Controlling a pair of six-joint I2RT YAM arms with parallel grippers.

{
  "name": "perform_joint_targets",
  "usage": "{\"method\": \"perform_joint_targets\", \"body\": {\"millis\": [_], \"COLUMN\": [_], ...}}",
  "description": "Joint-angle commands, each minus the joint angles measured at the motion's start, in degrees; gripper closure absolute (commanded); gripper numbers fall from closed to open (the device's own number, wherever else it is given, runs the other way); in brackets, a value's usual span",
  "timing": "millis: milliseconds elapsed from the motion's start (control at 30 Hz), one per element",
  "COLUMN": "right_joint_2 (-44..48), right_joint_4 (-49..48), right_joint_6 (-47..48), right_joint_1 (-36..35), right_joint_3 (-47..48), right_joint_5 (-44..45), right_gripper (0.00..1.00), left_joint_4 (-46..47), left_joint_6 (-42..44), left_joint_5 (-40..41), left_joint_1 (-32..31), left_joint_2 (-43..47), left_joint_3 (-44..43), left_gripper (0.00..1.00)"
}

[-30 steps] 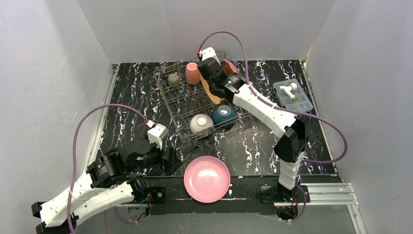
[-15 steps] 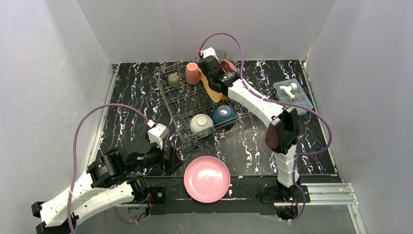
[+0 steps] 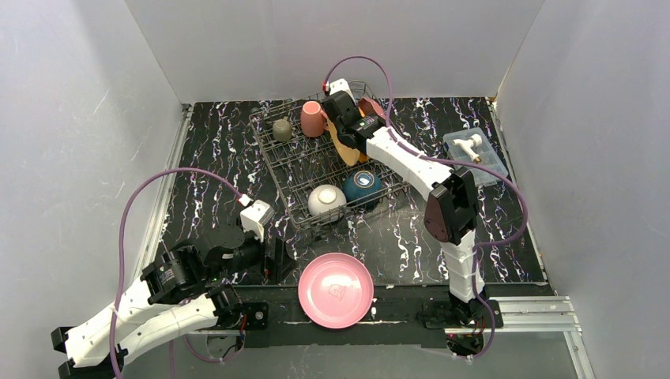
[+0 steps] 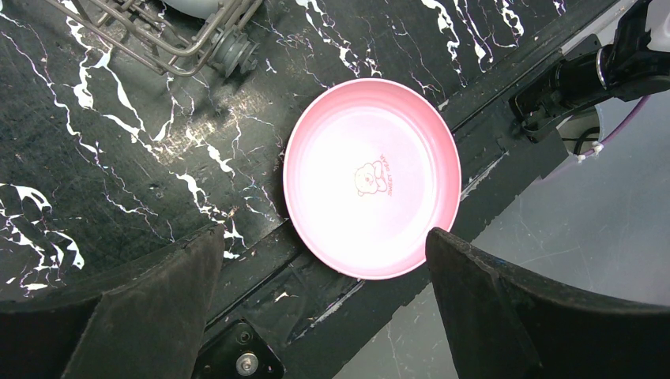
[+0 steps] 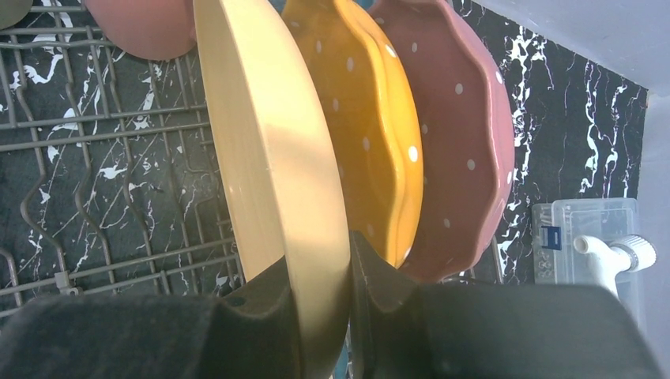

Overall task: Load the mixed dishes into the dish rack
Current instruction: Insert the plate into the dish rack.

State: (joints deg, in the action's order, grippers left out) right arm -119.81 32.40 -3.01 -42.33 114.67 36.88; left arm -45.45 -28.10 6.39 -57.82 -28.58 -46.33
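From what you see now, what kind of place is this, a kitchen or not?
Probably a robot test booth, not a kitchen: plain white walls box in a marbled table, two arms are bolted at its near edge, and the right hand holds a yellow plate at the dish rack.

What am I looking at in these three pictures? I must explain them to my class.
Two robot arms with two-finger grippers are bolted to a black table. The wide picture looks down from above; the others come from wrist cameras. The right gripper is shut on a yellow plate upright in the wire dish rack, beside an orange plate and a dark red plate. A white bowl, teal bowl, pink mug and olive mug sit there too. The left gripper is open near a pink plate at the near edge.
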Motion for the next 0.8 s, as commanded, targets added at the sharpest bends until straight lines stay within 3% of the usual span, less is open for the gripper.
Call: {"method": "perform_joint_targets", "body": {"millis": [0, 600, 767], "right_joint_2": [-1.4, -4.6, -4.8], "right_joint_4": [-4.4, -5.2, -5.2], "right_joint_6": [-0.5, -2.6, -2.9], "right_joint_1": [0.5, 0.8, 0.8], "right_joint_3": [3.9, 3.3, 2.6], "right_joint_5": [1.0, -2.3, -2.6], "right_gripper": [0.99, 0.99, 0.85], "left_joint_4": [0.3, 0.4, 0.3], "left_joint_6": [0.8, 1.0, 1.0], "left_joint_5": [-0.1, -0.7, -0.6], "left_joint_1": [0.0, 0.8, 1.0], "left_joint_2": [0.0, -0.5, -0.5], "left_joint_3": [0.4, 0.4, 0.4], "left_gripper": [0.02, 0.02, 0.02]}}
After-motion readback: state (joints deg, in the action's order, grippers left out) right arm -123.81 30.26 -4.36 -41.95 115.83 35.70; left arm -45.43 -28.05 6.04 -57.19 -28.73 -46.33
